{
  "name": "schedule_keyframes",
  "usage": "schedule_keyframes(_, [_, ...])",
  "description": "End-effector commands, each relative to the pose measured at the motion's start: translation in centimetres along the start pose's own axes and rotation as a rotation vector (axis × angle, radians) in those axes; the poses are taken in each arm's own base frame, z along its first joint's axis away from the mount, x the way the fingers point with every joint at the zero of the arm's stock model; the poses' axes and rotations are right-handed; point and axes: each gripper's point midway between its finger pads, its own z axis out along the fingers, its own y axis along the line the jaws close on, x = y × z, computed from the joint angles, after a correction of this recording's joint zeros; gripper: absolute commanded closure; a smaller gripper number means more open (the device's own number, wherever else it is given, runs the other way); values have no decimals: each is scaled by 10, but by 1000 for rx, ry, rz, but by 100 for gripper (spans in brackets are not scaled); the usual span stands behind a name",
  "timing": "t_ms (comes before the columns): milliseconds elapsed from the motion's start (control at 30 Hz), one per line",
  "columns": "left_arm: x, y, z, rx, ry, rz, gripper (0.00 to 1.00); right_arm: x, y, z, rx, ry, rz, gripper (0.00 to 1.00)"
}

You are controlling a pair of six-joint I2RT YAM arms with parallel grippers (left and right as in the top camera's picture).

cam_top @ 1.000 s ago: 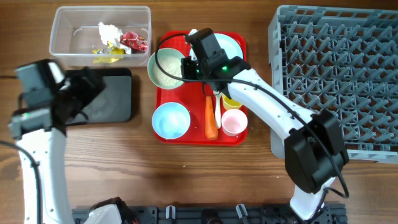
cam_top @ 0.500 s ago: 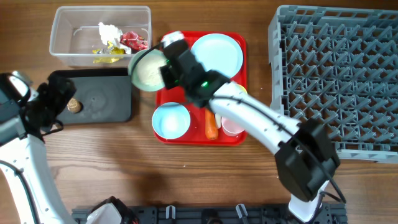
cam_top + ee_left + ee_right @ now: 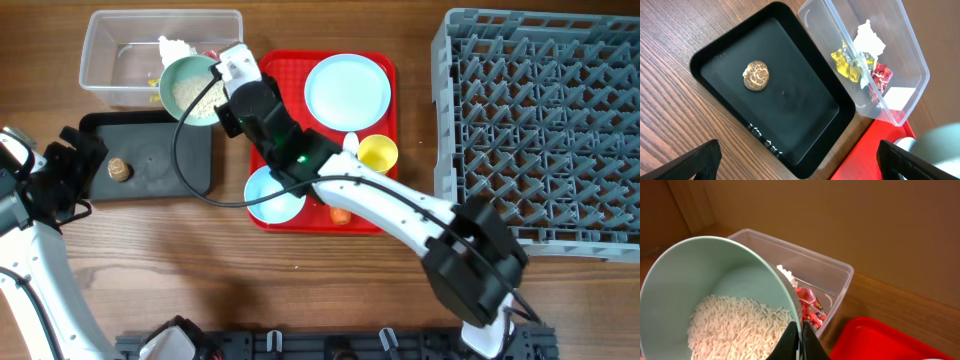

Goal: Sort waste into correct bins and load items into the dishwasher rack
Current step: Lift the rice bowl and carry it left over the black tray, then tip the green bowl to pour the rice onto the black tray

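My right gripper (image 3: 224,82) is shut on the rim of a light blue bowl (image 3: 193,88) full of white rice (image 3: 732,325). It holds the bowl tilted in the air, over the near right corner of the clear tub (image 3: 115,50) and the far edge of the black tray (image 3: 165,160). In the right wrist view the fingers (image 3: 801,341) pinch the bowl's rim. The tub holds a white tissue (image 3: 868,40), a yellow wrapper (image 3: 847,65) and a red wrapper (image 3: 880,76). A brown lump (image 3: 756,76) lies in the black tray. My left gripper (image 3: 68,172) is open and empty, left of the tray.
The red tray (image 3: 300,75) carries a light blue plate (image 3: 347,88), a yellow cup (image 3: 377,154), an empty blue bowl (image 3: 274,194) and a carrot (image 3: 340,212) mostly hidden under my right arm. The grey rack (image 3: 545,130) stands at the right.
My right gripper has carried the rice bowl left off the red tray to the tub's corner. My left arm has drawn back left, uncovering the black tray and the brown lump.
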Motion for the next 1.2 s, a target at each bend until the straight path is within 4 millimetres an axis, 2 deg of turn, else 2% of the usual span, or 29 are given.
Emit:
schedule_keyframes(0, [-4, -5, -5, 18, -9, 23, 0, 15, 13, 18, -23, -13, -7, 96])
schedule_keyframes(167, [-4, -4, -5, 18, -8, 23, 0, 29, 33, 31, -74, -47, -4, 96])
schedule_keyframes(333, [-2, -4, -5, 15, -2, 21, 0, 48, 56, 42, -119, -83, -83, 96])
schedule_keyframes(500, [-2, -4, -5, 15, -2, 17, 0, 70, 92, 46, -205, -130, -222, 96])
schedule_keyframes(667, [2, -2, -5, 8, 13, 12, 0, 83, 106, 50, -219, -172, -257, 96])
schedule_keyframes(800, [4, -1, -5, 5, 21, 9, 0, 83, 108, 52, -215, -211, -291, 96])
schedule_keyframes(1033, [3, -1, -5, 5, 20, 9, 0, 51, 108, 44, -184, -351, -369, 96])
schedule_keyframes(1167, [4, -1, -5, 4, 21, 8, 0, 42, 108, 42, -165, -393, -437, 96])
